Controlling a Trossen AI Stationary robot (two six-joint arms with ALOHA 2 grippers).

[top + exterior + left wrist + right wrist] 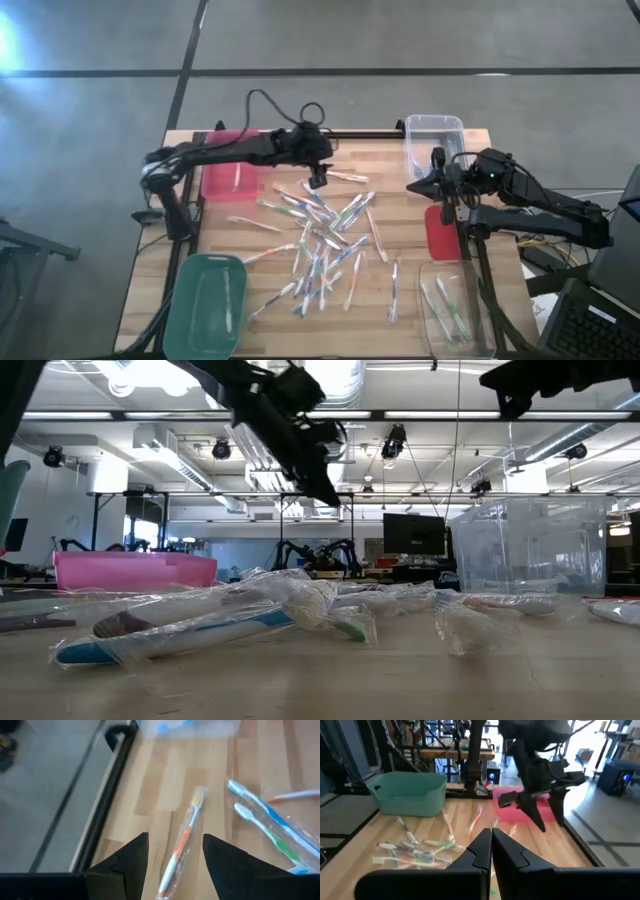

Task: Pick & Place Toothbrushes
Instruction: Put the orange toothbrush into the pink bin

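Observation:
Several wrapped toothbrushes [325,235] lie scattered flat on the wooden table [250,260], some crossing each other. One with an orange accent [192,810] lies apart at the far side [347,177]. My left gripper [175,837] hangs open above this one; its fingers stand on either side of the handle, clear of the table [330,498]. My right gripper [491,832] is shut on nothing, raised at the table's right side [412,186].
A pink bin [232,165] stands far left under my left arm, a green bin [205,305] near left. A clear bin [435,140] stands far right, another [455,310] near right holds a few toothbrushes. A red bin [442,232] sits under my right arm.

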